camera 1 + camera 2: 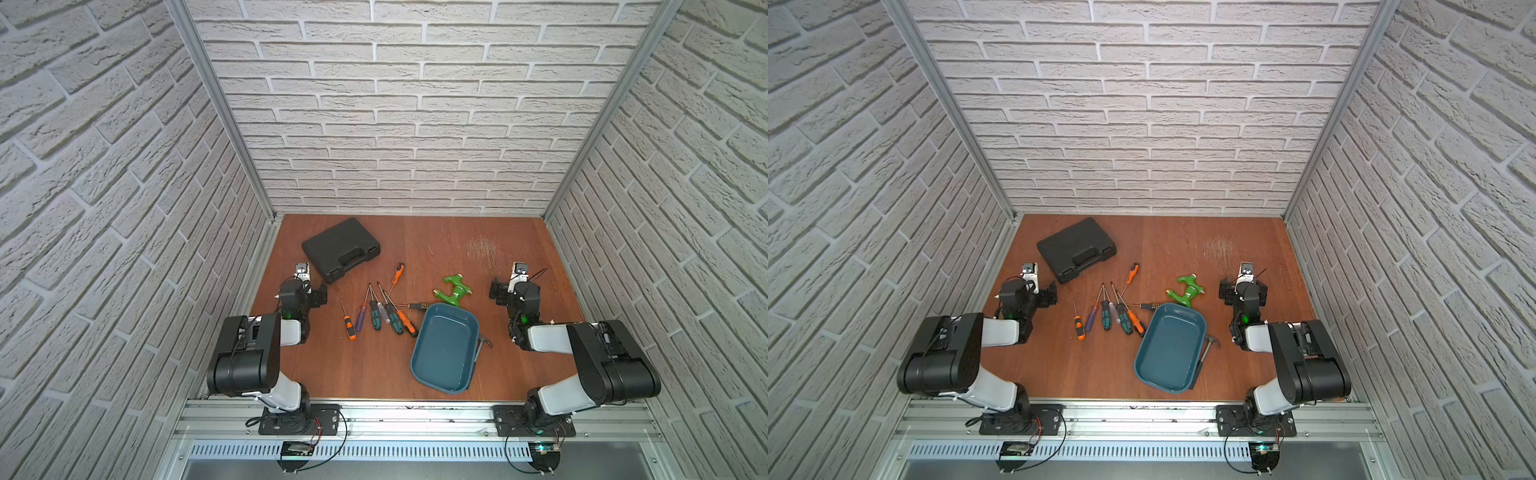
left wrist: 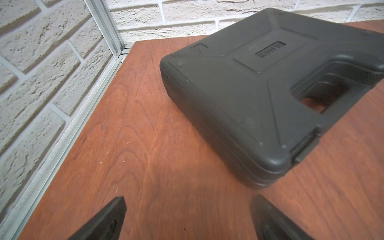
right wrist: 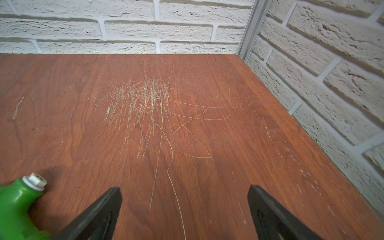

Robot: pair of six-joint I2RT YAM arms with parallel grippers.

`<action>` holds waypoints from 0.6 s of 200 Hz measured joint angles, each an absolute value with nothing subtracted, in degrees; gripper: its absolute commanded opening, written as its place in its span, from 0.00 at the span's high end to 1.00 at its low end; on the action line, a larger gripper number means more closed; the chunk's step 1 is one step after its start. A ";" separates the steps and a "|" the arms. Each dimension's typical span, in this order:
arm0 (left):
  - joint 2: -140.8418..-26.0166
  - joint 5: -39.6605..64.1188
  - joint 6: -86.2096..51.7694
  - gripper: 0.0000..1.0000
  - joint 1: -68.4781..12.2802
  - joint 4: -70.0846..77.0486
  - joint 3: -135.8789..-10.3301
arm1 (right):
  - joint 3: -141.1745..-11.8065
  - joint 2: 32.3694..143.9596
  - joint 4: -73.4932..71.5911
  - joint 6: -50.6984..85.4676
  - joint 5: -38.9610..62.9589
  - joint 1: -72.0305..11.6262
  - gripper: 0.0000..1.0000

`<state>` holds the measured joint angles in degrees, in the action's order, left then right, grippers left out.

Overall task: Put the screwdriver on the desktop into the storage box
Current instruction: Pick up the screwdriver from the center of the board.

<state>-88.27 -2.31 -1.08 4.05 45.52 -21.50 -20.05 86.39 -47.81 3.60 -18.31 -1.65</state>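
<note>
Several colour-handled steel screwdrivers (image 1: pixel 376 320) lie mid reddish-brown wooden desktop (image 1: pixel 415 245), beside the empty teal plastic storage box (image 1: pixel 444 345).
Left gripper (image 2: pixel 190 197), right gripper (image 3: pixel 184 188): jaws wide, empty; best pinch one outlying handle crosswise.

2 arms are seen in both top views, 1 at each side. The left arm (image 1: pixel 245 357) is folded at the elbow, with the upper link leaned back and the forearm directed forward, away from its base; the right arm (image 1: pixel 606 357) is posed as its mirror. The left gripper (image 2: pixel 189 198) is shown in its wrist view with the jaws spread wide, its 2 black fingers (image 2: pixel 112 218) set well apart. The right gripper (image 3: pixel 184 188) is opened just as wide, its fingers (image 3: pixel 268 209) parted. Both wrists appear to be tilted slightly downward, though this is poorly shown from above.
</note>
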 measured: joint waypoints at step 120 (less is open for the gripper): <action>-86.87 -1.43 -0.82 0.02 4.10 42.59 -22.48 | -18.92 85.36 -49.23 3.60 -18.22 -1.54 0.00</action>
<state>-86.87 -1.43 -0.82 4.10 42.59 -22.48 -18.92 85.36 -49.23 3.60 -18.22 -1.54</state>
